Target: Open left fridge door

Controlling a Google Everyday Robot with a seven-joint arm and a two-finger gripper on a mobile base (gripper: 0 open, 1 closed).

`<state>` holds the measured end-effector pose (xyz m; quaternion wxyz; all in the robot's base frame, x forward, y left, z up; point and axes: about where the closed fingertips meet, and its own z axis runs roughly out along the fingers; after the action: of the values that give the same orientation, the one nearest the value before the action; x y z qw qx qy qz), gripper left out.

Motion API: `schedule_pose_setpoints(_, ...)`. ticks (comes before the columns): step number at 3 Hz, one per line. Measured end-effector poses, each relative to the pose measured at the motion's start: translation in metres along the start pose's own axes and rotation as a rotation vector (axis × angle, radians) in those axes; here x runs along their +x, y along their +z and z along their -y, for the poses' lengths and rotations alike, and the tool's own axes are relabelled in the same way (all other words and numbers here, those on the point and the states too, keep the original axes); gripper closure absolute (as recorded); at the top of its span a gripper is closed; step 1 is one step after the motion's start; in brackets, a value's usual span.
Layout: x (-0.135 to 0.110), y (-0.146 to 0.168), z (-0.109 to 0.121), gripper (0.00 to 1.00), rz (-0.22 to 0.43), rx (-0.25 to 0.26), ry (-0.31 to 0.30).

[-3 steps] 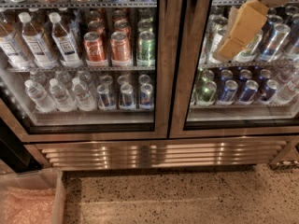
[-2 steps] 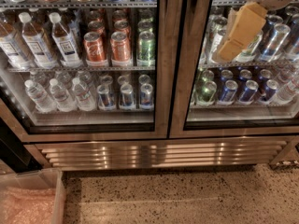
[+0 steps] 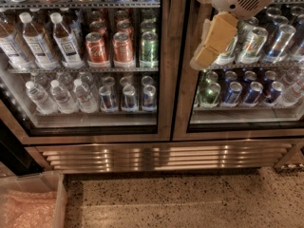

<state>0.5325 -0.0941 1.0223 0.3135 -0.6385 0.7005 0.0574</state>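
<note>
The fridge [image 3: 161, 156] fills the view, with a louvred steel grille at its base. The left fridge door [image 3: 167, 80] is closed. Its glass shows water bottles and red, green and blue cans on wire shelves. My gripper [image 3: 202, 56], tan below a white wrist, hangs at the upper right. It sits in front of the left edge of the right door [image 3: 247, 122], just right of the centre steel frames. It touches no handle that I can see.
A clear plastic bin [image 3: 28, 203] with pinkish contents stands on the floor at the lower left. Speckled terrazzo floor [image 3: 180, 198] lies in front of the fridge. A dark gap [image 3: 9, 151] runs along the fridge's left side.
My gripper has moved left, from over the right door's cans toward the centre frames between the doors. Both doors stay closed.
</note>
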Motion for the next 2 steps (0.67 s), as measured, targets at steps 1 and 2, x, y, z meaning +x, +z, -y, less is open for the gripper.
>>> schedule_pose_setpoints(1,0.0,0.0001,0.0,0.0,0.0,0.0,0.0)
schedule_pose_setpoints(2,0.0039,0.0,-0.0003,0.0,-0.007,0.005,0.016)
